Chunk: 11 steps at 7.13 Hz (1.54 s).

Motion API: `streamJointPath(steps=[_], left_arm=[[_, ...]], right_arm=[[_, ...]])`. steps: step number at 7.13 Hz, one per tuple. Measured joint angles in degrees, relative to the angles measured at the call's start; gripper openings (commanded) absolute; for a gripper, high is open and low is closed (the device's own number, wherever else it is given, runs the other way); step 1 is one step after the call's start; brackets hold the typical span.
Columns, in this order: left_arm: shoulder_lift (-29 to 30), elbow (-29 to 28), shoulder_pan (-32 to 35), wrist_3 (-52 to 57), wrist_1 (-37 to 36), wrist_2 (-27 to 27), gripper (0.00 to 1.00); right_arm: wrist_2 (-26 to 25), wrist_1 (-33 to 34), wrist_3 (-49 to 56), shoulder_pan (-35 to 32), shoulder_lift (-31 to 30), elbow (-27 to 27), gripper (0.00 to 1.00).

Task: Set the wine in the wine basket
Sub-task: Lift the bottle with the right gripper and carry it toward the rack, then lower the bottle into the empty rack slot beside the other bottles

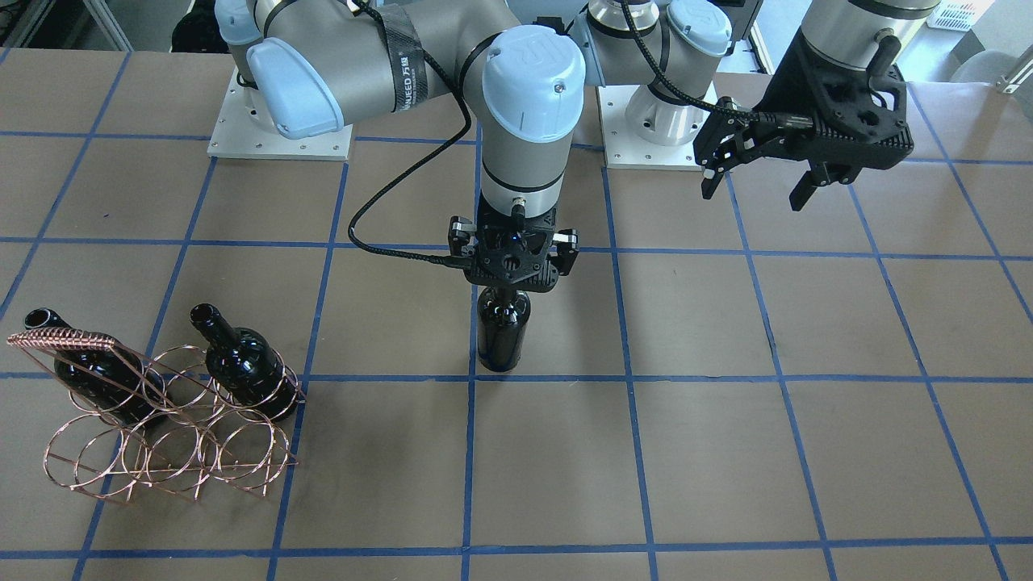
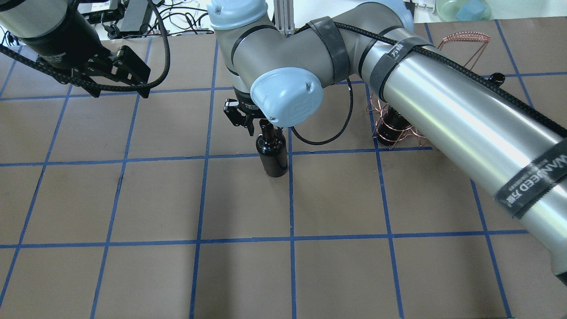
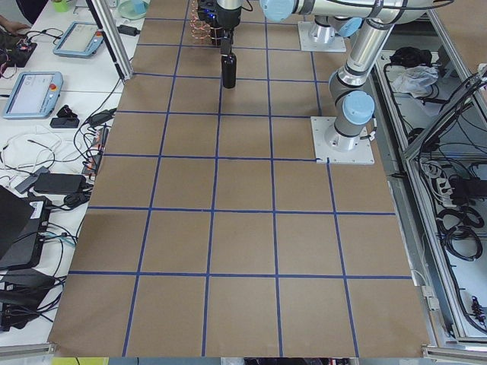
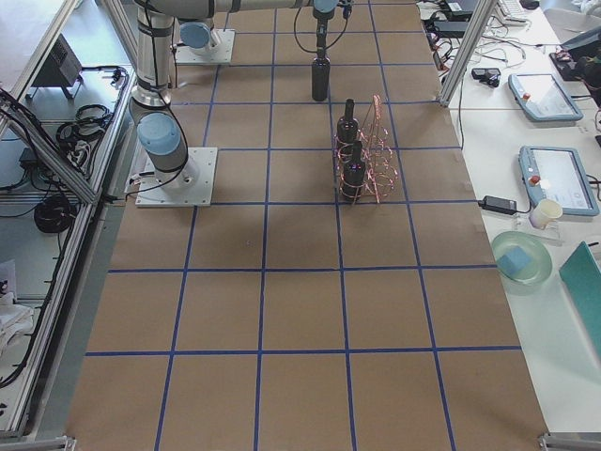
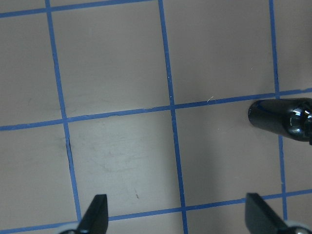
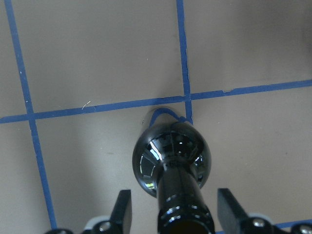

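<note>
A black wine bottle (image 1: 502, 335) stands upright on the table near its middle; it also shows in the overhead view (image 2: 272, 155) and the right wrist view (image 6: 170, 156). My right gripper (image 1: 513, 270) is over it with its fingers (image 6: 123, 210) open on either side of the neck, a gap on each side. The copper wire wine basket (image 1: 161, 452) stands far off on my right and holds two more black bottles (image 1: 242, 363) (image 1: 89, 375). My left gripper (image 1: 754, 194) hovers open and empty.
The table is brown with a blue tape grid. My right forearm (image 2: 443, 110) crosses over the basket (image 2: 394, 130) in the overhead view. The arm bases (image 1: 278, 145) are bolted at the robot's edge. Tablets and cables (image 3: 46, 84) lie on side benches.
</note>
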<state>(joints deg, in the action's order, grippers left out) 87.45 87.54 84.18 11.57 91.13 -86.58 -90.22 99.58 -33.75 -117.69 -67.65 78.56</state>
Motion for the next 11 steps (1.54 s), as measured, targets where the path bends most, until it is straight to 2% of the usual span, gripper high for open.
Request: streamJointPath(steps=[1,2,6,8,11], left_arm=[[0.0,0.0,0.0,0.0,0.0,0.1,1.00],[0.0,0.0,0.0,0.0,0.0,0.2,1.00],[0.0,0.0,0.0,0.0,0.0,0.4,1.00],[0.0,0.0,0.0,0.0,0.0,0.3,1.00],[0.0,0.1,0.1,0.0,0.0,0.3,1.00]], right_arm=[[0.0,0.0,0.1,0.1,-0.1,0.0,0.14],[-0.1,0.0,0.2,0.2,-0.3,0.0,0.01],[-1.0,-2.0,3.1,2.9,-3.8,0.1,0.00],[-1.4,-8.3,11.0,9.6,-8.9,0.2,0.00],[-4.5,-18.3,30.7,22.7,-15.9,0.3,0.00]])
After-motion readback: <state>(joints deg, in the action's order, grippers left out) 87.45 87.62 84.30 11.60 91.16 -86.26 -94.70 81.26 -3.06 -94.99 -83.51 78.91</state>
